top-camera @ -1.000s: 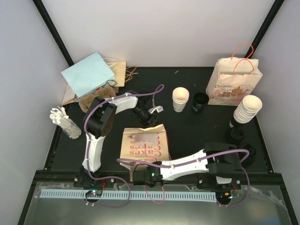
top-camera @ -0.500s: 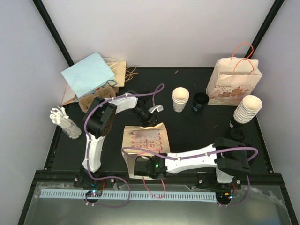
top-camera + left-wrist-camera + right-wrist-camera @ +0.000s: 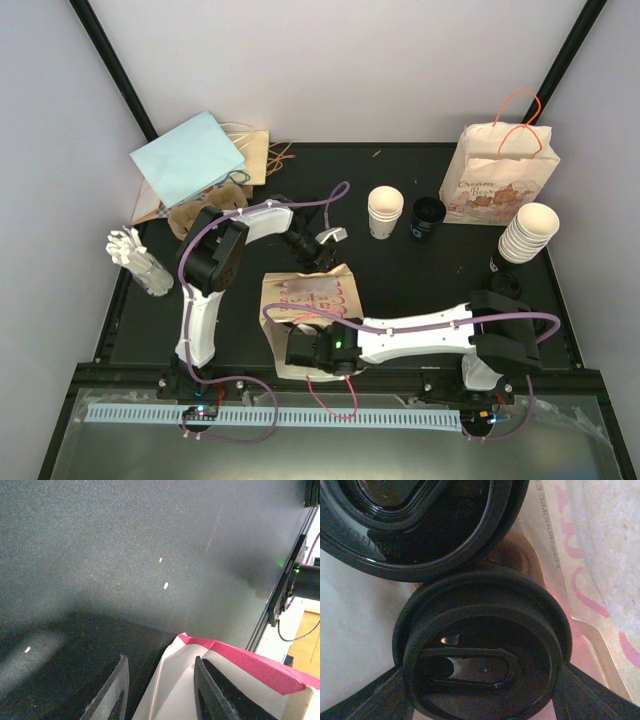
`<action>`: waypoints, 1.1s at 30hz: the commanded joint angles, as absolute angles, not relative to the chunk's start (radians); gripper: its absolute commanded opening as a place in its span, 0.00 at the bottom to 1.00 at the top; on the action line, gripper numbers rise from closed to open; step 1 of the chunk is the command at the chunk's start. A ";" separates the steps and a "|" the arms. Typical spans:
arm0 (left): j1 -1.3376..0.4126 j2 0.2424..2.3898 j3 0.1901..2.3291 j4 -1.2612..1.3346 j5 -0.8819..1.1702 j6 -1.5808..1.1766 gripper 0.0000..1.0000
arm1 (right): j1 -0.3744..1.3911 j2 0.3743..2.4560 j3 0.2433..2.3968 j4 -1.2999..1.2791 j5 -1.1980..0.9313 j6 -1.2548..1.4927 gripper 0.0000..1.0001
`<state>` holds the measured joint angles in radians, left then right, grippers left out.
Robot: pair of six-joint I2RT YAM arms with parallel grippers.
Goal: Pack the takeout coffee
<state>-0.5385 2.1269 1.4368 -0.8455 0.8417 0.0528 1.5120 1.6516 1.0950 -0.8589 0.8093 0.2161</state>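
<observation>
Paper bag (image 3: 305,300) lies mid-counter (image 3: 420,280), near the front edge. My right jaws clasp a lid (image 3: 482,655) inside the bag's mouth, beside another lid (image 3: 415,515) already there. My left jaws straddle the bag's far end; I cannot tell whether they pinch it. Left to do, I judge: release and withdraw.

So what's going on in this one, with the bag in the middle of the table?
The right gripper is inside the pink-lettered paper bag, which lies mid-table. Its fingers are closed around a black lid. A second lid is right beside it in the bag. The left gripper is at the bag's far edge with paper between its fingers; whether it actually pinches the paper is unclear.
</observation>
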 commanded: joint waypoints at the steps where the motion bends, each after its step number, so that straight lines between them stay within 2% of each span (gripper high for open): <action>1: -0.581 2.091 1.417 -0.954 0.878 0.091 0.38 | 1.488 1.660 1.103 -0.904 0.624 0.226 0.51; 19: -0.622 2.044 1.344 -0.910 0.883 0.072 0.38 | 1.486 1.609 1.213 -1.067 0.416 0.186 0.50; 24: -0.618 2.027 1.354 -0.898 0.841 0.041 0.43 | 1.482 1.607 1.217 -1.067 0.397 0.173 0.50; 33: -0.577 2.014 1.442 -0.922 0.768 0.003 0.62 | 1.457 1.600 1.206 -1.056 0.364 0.149 0.50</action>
